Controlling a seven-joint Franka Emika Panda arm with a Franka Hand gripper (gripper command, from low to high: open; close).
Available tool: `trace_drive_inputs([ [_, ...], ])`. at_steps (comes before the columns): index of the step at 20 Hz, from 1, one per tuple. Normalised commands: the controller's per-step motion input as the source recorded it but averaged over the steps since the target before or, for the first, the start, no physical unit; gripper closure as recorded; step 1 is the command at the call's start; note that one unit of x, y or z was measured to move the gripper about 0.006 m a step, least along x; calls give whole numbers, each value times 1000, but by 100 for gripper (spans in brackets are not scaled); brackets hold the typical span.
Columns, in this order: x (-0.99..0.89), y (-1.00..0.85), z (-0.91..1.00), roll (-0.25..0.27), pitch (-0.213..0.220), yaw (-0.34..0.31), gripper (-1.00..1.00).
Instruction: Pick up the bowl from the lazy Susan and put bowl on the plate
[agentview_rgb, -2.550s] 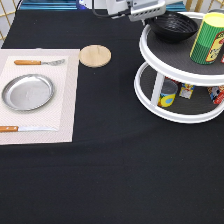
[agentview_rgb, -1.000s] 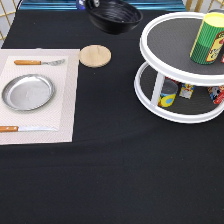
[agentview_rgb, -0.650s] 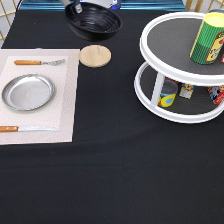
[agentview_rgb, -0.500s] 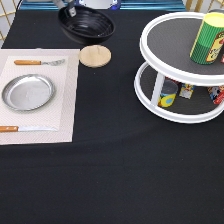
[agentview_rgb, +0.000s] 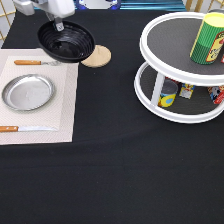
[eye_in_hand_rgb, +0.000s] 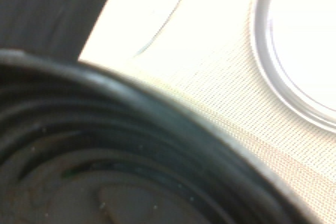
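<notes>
My gripper (agentview_rgb: 59, 25) is at the exterior view's top left, shut on the far rim of the glossy black bowl (agentview_rgb: 66, 42). The bowl hangs in the air over the placemat's top right corner, between the silver plate (agentview_rgb: 27, 92) and the wooden coaster (agentview_rgb: 99, 56). The wrist view shows the bowl's ribbed inside (eye_in_hand_rgb: 90, 170) from close by, with the plate's rim (eye_in_hand_rgb: 289, 95) beyond it. The white two-tier lazy Susan (agentview_rgb: 155, 92) stands at the exterior view's right, with no bowl on it.
A beige placemat (agentview_rgb: 67, 115) holds the plate, a fork (agentview_rgb: 35, 63) above it and a knife (agentview_rgb: 25, 128) below it. A green-yellow can (agentview_rgb: 210, 39) stands on the lazy Susan's top tier; a small can and other small items sit on its lower tier.
The bowl has left the lazy Susan's top tier. My gripper has carried it leftward, from above the coaster toward the placemat and plate.
</notes>
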Motion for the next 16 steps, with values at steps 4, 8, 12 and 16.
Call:
trace_drive_inputs([
  [4,0,-343,-338,0,-64,-264,100],
  [8,0,-476,-331,0,-74,-216,100],
  [12,0,-539,-310,0,-76,-193,100],
  [16,-73,-541,-294,0,-68,-190,100],
])
